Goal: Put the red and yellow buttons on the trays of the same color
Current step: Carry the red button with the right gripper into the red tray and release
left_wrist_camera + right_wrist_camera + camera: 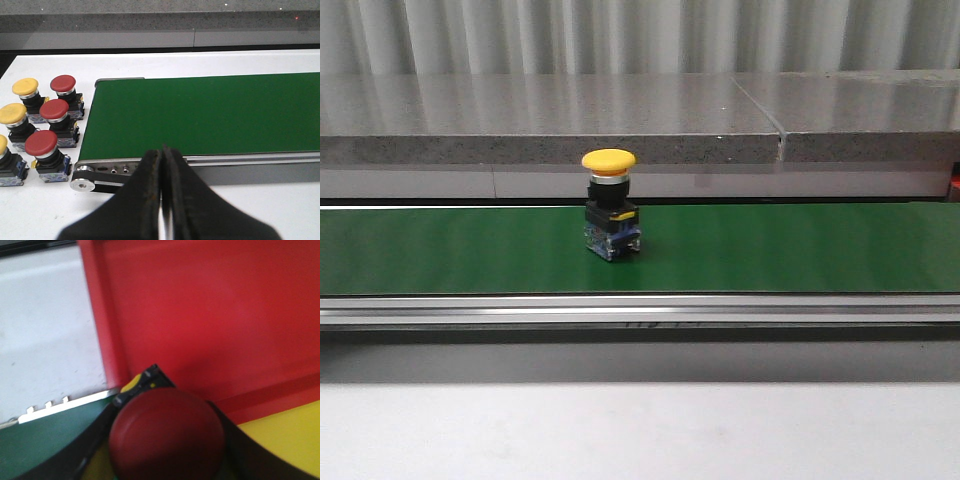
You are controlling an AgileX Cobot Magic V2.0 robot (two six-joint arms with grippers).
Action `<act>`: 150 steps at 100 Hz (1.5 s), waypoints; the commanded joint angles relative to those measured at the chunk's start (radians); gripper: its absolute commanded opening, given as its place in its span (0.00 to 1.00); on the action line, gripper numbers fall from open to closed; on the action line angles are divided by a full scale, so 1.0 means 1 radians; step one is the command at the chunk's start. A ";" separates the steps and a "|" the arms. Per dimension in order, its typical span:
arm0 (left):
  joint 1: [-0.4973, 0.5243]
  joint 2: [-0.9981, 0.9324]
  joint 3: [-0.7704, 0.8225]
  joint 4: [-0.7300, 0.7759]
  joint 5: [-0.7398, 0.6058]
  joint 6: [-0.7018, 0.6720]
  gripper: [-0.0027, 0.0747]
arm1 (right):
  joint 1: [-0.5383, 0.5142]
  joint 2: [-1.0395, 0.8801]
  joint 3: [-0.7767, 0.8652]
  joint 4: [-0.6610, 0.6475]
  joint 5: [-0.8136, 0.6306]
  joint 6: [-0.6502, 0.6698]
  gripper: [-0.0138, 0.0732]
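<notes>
Above the red tray [210,305], our right gripper [167,440] grips a red button [166,436]. We see nothing inside that tray. Our left gripper [161,200] is closed, empty.

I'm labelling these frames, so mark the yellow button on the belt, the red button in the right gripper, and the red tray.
yellow button [608,160], front view, on its yellow cap.
red button [166,434], right wrist view, on its domed cap.
red tray [210,315], right wrist view, on its bare floor.
</notes>
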 commanded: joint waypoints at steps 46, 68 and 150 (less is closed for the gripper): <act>-0.008 0.009 -0.029 -0.014 -0.077 -0.001 0.01 | -0.063 0.256 -0.179 -0.016 -0.091 -0.008 0.23; -0.008 0.009 -0.029 -0.014 -0.077 -0.001 0.01 | -0.063 0.316 -0.202 -0.016 -0.097 -0.008 0.23; -0.008 0.009 -0.029 -0.014 -0.077 -0.001 0.01 | -0.085 0.326 -0.231 -0.016 -0.031 -0.008 0.88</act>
